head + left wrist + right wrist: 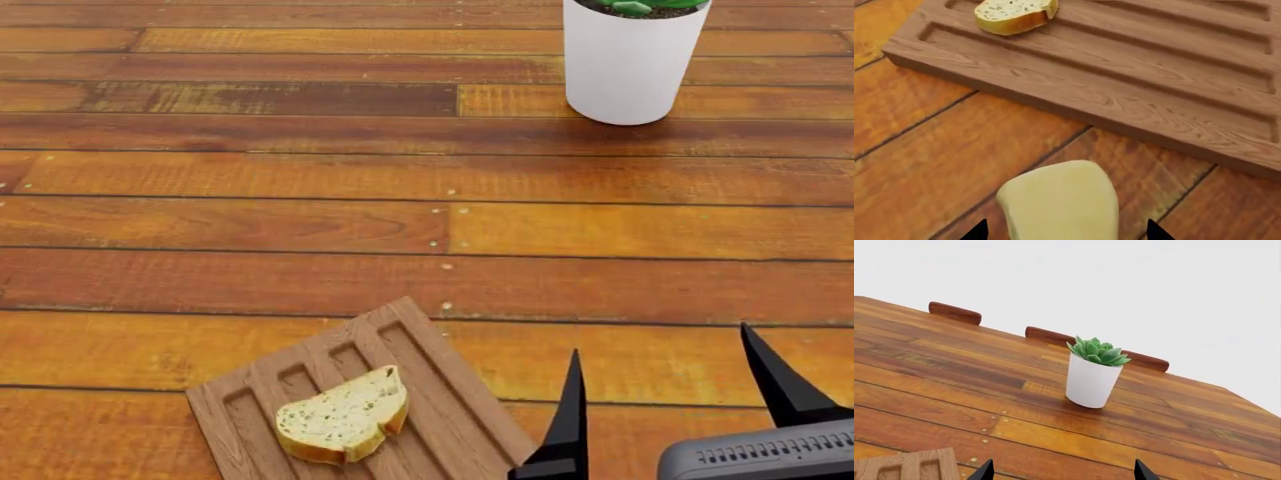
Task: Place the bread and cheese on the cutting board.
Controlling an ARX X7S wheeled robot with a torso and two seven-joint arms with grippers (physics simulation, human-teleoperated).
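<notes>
Bread (344, 416) lies on the cutting board (454, 410); left hand (1066, 231) open around the cheese (1061, 202); right hand (681, 400) spread

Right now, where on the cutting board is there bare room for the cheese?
The bread takes up one end of the cutting board. The grooved stretch beside it, and the plain edge strip facing the cheese, are bare. The cheese sits on the table between the left hand fingertips, off the board. It is not gripped yet.
</notes>
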